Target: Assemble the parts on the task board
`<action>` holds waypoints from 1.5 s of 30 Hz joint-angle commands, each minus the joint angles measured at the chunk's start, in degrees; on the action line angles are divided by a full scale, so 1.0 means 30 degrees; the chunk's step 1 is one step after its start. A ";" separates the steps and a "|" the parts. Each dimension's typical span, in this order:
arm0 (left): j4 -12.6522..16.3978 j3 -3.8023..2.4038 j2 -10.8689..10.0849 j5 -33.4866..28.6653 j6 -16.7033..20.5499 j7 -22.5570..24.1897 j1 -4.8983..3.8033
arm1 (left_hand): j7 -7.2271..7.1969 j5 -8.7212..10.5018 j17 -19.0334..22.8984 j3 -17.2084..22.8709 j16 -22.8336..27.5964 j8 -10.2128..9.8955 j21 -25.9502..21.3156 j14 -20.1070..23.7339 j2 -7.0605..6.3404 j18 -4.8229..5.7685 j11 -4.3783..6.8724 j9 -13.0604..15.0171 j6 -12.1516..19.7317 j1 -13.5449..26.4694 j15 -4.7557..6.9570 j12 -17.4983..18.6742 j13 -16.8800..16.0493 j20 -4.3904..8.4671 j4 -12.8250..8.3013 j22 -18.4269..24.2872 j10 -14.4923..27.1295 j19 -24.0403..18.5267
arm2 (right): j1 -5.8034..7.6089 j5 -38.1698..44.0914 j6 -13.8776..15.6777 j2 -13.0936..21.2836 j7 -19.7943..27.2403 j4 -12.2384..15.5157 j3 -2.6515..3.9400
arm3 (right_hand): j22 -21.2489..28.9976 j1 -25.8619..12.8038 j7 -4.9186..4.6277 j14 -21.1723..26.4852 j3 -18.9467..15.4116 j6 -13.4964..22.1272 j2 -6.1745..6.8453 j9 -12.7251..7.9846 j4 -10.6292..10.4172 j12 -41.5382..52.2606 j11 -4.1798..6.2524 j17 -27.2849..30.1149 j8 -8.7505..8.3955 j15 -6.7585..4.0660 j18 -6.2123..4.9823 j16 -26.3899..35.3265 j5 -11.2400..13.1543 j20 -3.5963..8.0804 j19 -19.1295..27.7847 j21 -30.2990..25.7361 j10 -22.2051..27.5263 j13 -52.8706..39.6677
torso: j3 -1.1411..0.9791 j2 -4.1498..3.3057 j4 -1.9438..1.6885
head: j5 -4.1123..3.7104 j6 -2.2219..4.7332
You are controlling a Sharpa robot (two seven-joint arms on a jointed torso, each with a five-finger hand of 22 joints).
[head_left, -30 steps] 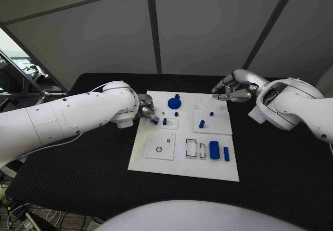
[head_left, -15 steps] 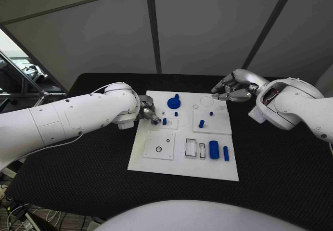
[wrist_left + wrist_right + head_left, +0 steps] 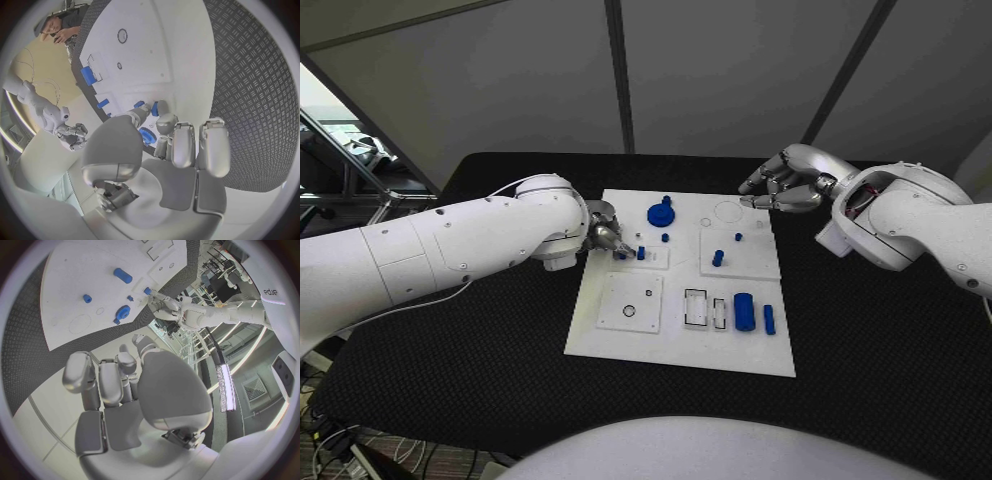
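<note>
The white task board (image 3: 639, 345) lies mid-table. My left hand (image 3: 603, 232) is over its far left part and pinches a small blue peg (image 3: 620, 254) between thumb and fingertip, low at the board. The left wrist view shows the same peg (image 3: 155, 108) at the fingertips of the left hand (image 3: 169, 150). A second peg (image 3: 640, 253) stands just beside it. A blue gear (image 3: 661, 213) sits behind them. My right hand (image 3: 786, 182) hovers off the board's far right corner, fingers curled in, holding nothing.
A thick blue cylinder (image 3: 744, 311) and a slim blue bar (image 3: 769, 319) lie at the board's near right, beside rectangular slots (image 3: 697, 306). Another peg (image 3: 718, 257) stands on the right square plate. A round hole (image 3: 630, 311) is in the near left plate.
</note>
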State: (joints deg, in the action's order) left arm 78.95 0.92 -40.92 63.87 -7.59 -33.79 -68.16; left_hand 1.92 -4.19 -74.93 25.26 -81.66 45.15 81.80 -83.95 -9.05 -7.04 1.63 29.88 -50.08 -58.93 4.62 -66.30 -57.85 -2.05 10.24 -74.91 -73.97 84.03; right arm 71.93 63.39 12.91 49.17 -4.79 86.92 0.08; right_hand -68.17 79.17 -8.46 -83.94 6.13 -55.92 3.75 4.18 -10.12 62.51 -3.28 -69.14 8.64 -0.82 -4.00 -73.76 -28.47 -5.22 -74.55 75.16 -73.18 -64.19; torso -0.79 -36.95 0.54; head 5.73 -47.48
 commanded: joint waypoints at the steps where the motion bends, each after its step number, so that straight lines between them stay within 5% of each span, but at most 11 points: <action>1: 0.0056 0.0003 -0.0100 0.0010 0.0404 -0.0323 0.0052 | 0.0142 0.0032 -0.2179 -0.0747 -0.0065 -0.0036 -0.0001 -0.1221 -0.0053 0.1635 -0.0025 0.0020 -0.0052 0.0319 0.0062 -0.0018 0.0058 0.0163 0.0308 -0.3131 0.0096 0.0607 | 0.0036 0.0045 -0.0032 0.0004 0.0175 0.0030 0.0015 | 0.0006 0.0011 0.0043 -0.0618 -0.0003 0.0128 0.0132 -0.0026 -0.0092 -0.0023 0.0042 0.0013 0.0096 -0.0100 -0.0339 0.0129 -0.0088 -0.0020 -0.0097 -0.0066 0.0091 0.0018 | 0.0011 -0.0003 -0.0007 | -0.0007 0.0044; 20: 0.0292 -0.1322 -0.0436 0.0010 0.2403 0.1379 0.0053 | 0.0288 -0.0018 -0.2167 -0.4176 -0.0038 -0.0254 -0.0626 -0.1214 0.0441 0.1498 -0.0162 -0.0045 0.0414 -0.0230 -0.0038 0.0873 0.1263 0.0094 0.1973 -0.2837 0.0945 0.0371 | 0.0035 0.0045 -0.0074 -0.0097 0.0212 -0.0159 0.0015 | 0.0006 0.0011 0.0043 -0.0618 -0.0003 0.0128 0.0132 -0.0026 -0.0092 -0.0023 0.0042 0.0013 0.0096 -0.0100 -0.0339 0.0129 -0.0088 -0.0020 -0.0097 -0.0066 0.0091 0.0018 | -0.0005 0.0011 -0.0001 | 0.0009 0.0158; 24: 0.0363 -0.1450 -0.0528 -0.0118 0.3143 0.2478 0.0033 | 0.0666 -0.0081 -0.1273 -0.5010 0.0901 -0.0693 -0.2782 -0.0783 0.0662 0.1020 -0.0510 -0.0262 0.1289 -0.0819 -0.0332 0.2538 0.3313 -0.0100 0.2097 -0.1519 0.2607 -0.0709 | 0.0035 0.0045 -0.0058 -0.0086 0.0208 -0.0173 0.0015 | 0.0006 0.0011 0.0043 -0.0618 -0.0003 0.0128 0.0132 -0.0026 -0.0092 -0.0023 0.0042 0.0013 0.0096 -0.0100 -0.0339 0.0129 -0.0088 -0.0020 -0.0097 -0.0066 0.0091 0.0018 | -0.0026 0.0014 -0.0001 | -0.0040 0.0160; 26: 0.0318 -0.1483 -0.0468 -0.0398 0.3455 0.3576 0.0016 | 0.1224 -0.0095 0.0041 -0.4997 0.2366 -0.1301 -0.5055 0.0082 0.1086 0.0583 -0.1017 -0.0652 0.2459 -0.1948 -0.0780 0.4411 0.5474 -0.0405 0.1901 -0.0166 0.4887 -0.1972 | 0.0035 0.0045 -0.0034 -0.0088 0.0215 -0.0186 0.0015 | 0.0006 0.0011 0.0043 -0.0618 -0.0003 0.0128 0.0132 -0.0026 -0.0092 -0.0023 0.0042 0.0013 0.0096 -0.0100 -0.0339 0.0129 -0.0088 -0.0020 -0.0097 -0.0066 0.0091 0.0018 | -0.0017 0.0011 0.0002 | -0.0063 0.0212; 27: 0.0270 -0.1492 -0.0397 -0.0499 0.3639 0.4206 0.0009 | 0.1442 -0.0116 0.0410 -0.4840 0.2795 -0.1576 -0.5849 0.0385 0.1274 0.0441 -0.1227 -0.0865 0.2947 -0.2690 -0.0949 0.4638 0.5607 -0.0547 0.1732 0.0296 0.5473 -0.2431 | 0.0035 0.0045 -0.0021 -0.0088 0.0220 -0.0191 0.0015 | 0.0006 0.0011 0.0043 -0.0618 -0.0003 0.0128 0.0132 -0.0026 -0.0092 -0.0023 0.0042 0.0013 0.0096 -0.0100 -0.0339 0.0129 -0.0088 -0.0020 -0.0097 -0.0066 0.0091 0.0018 | -0.0012 0.0009 0.0010 | -0.0089 0.0248; 29: 0.0160 -0.1476 -0.0216 -0.0633 0.4185 0.5561 0.0000 | 0.1862 -0.0115 0.0658 -0.4556 0.2989 -0.2071 -0.7583 0.0617 0.1441 0.0158 -0.1590 -0.1386 0.3479 -0.4065 -0.1256 0.5115 0.5984 -0.0859 0.1407 0.1302 0.6439 -0.3432 | 0.0035 0.0045 -0.0001 -0.0088 0.0229 -0.0195 0.0015 | 0.0006 0.0011 0.0043 -0.0618 -0.0003 0.0128 0.0132 -0.0026 -0.0092 -0.0023 0.0042 0.0013 0.0096 -0.0100 -0.0339 0.0129 -0.0088 -0.0020 -0.0097 -0.0066 0.0091 0.0018 | -0.0015 0.0007 0.0005 | -0.0133 0.0267; 31: 0.0057 -0.1383 -0.0021 -0.0690 0.4860 0.6805 -0.0005 | 0.2217 -0.0105 0.3550 -0.4205 0.6014 -0.2682 -1.1920 0.2607 0.1315 -0.0647 -0.1962 -0.2070 0.3797 -0.5588 -0.1616 0.6211 0.6807 -0.1142 0.0972 0.3870 0.7807 -0.5945 | 0.0035 0.0045 0.0015 -0.0095 0.0239 -0.0193 0.0015 | 0.0006 0.0011 0.0043 -0.0618 -0.0003 0.0128 0.0132 -0.0026 -0.0092 -0.0023 0.0042 0.0013 0.0096 -0.0100 -0.0339 0.0129 -0.0088 -0.0020 -0.0097 -0.0066 0.0091 0.0018 | -0.0022 -0.0009 0.0021 | -0.0161 0.0321; 33: -0.0048 -0.1208 0.0177 -0.0555 0.5700 0.7940 -0.0008 | 0.2648 -0.0060 0.5706 -0.3775 0.8321 -0.3390 -1.4451 0.4369 0.1110 -0.0950 -0.2267 -0.2784 0.3939 -0.6908 -0.1992 0.7515 0.7896 -0.1484 0.0503 0.5375 0.8716 -0.7436 | 0.0035 0.0045 0.0029 -0.0108 0.0250 -0.0192 0.0015 | 0.0006 0.0011 0.0043 -0.0618 -0.0003 0.0128 0.0132 -0.0026 -0.0092 -0.0023 0.0042 0.0013 0.0096 -0.0100 -0.0339 0.0129 -0.0088 -0.0020 -0.0097 -0.0066 0.0091 0.0018 | -0.0028 -0.0014 0.0037 | -0.0238 0.0370; 38: -0.0371 -0.0632 0.0680 0.0945 0.7558 1.0167 -0.0013 | 0.2757 -0.0022 0.8922 -0.2498 1.0791 -0.5475 -1.5175 0.5628 0.0068 -0.1166 -0.2606 -0.4945 0.2495 -0.8736 -0.2265 1.0884 1.1348 -0.1836 -0.0187 0.5939 0.8415 -0.7183 | 0.0035 0.0045 0.0050 -0.0126 0.0267 -0.0164 0.0015 | 0.0006 0.0011 0.0043 -0.0618 -0.0003 0.0128 0.0132 -0.0026 -0.0092 -0.0023 0.0042 0.0013 0.0096 -0.0100 -0.0339 0.0129 -0.0088 -0.0020 -0.0097 -0.0066 0.0091 0.0018 | -0.0025 -0.0011 0.0027 | -0.0354 0.0423; 42: -0.0600 -0.0285 0.0978 0.2462 0.7619 1.0384 -0.0025 | 0.2737 -0.0037 0.9218 -0.2523 1.0373 -0.6279 -1.5073 0.5202 -0.0362 -0.1115 -0.2653 -0.5798 0.1758 -0.8634 -0.2223 1.1981 1.2602 -0.1861 -0.0222 0.5909 0.8354 -0.6791 | 0.0035 0.0045 0.0040 -0.0132 0.0256 -0.0150 0.0015 | -0.0030 -0.0020 0.0043 -0.0631 0.0014 0.0145 0.0155 -0.0030 -0.0141 0.0012 0.0042 -0.0047 0.0097 -0.0098 -0.0330 0.0091 -0.0112 -0.0020 -0.0126 -0.0047 0.0069 -0.0007 | -0.0025 -0.0032 0.0027 | -0.0414 0.0403; 45: -0.0751 0.0040 0.1173 0.3506 0.7141 1.0234 -0.0071 | 0.2616 -0.0042 0.8301 -0.2719 0.8613 -0.7036 -1.2681 0.3969 -0.0498 -0.0696 -0.2630 -0.6555 0.1006 -0.8496 -0.2100 1.2685 1.3630 -0.1809 -0.0253 0.4461 0.7763 -0.5173 | 0.0036 0.0045 0.0041 -0.0137 0.0249 -0.0138 0.0015 | -0.0030 -0.0020 0.0043 -0.0631 0.0014 0.0145 0.0155 -0.0030 -0.0141 0.0012 0.0042 -0.0047 0.0097 -0.0098 -0.0330 0.0091 -0.0112 -0.0020 -0.0126 -0.0047 0.0069 -0.0007 | -0.0040 -0.0025 0.0034 | -0.0397 0.0410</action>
State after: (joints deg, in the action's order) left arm 76.88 0.99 -37.60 68.72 12.39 -6.11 -68.19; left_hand 9.85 -4.41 -49.41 17.37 -54.73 24.45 42.26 -71.34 -10.23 -8.37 -6.33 10.62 -46.64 -84.48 -1.77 -28.62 -17.54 -7.55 9.49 -60.65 -50.27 67.57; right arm 71.93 63.40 12.94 48.81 -4.62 86.37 0.08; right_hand -68.17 79.18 -8.46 -83.94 6.13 -55.92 3.75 4.18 -10.12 62.51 -3.28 -69.23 8.64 -0.82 -4.00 -73.76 -28.47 -5.22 -74.55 75.16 -73.18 -64.20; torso -0.86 -37.02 0.62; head 4.49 -46.25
